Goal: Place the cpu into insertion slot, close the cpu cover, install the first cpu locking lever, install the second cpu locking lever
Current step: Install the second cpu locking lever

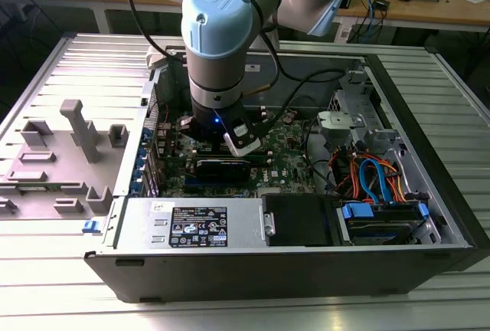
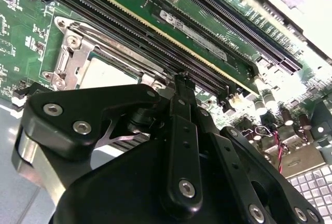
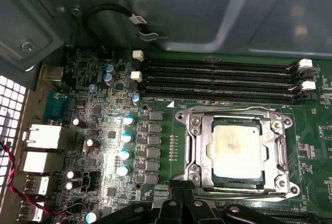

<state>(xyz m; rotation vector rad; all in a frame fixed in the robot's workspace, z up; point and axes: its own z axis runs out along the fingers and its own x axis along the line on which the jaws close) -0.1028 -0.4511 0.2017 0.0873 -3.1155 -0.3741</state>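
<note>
In the first wrist view the cpu (image 3: 236, 149) lies flat in the insertion slot (image 3: 282, 180), its silver top showing through the cut-out of the cpu cover (image 3: 199, 151). The cover lies down over it. A thin wire lever (image 3: 233, 111) runs along the socket edge beside the memory slots. My gripper (image 3: 181, 193) is shut, its tips right at the opposite socket edge; whether they touch a lever there I cannot tell. The second wrist view shows the gripper (image 2: 180, 79) beside the cpu (image 2: 104, 73). In the exterior view the gripper (image 1: 233, 145) reaches down into the open computer case (image 1: 429, 101).
Long black memory slots (image 3: 218, 79) lie beside the socket, with capacitors (image 3: 124, 154) and rear ports (image 3: 41, 136) around it. In the exterior view a power supply (image 1: 199, 224), a drive bay with blue and orange cables (image 1: 375, 181), and grey fixtures (image 1: 76, 128) on the exterior view's left surround the work area.
</note>
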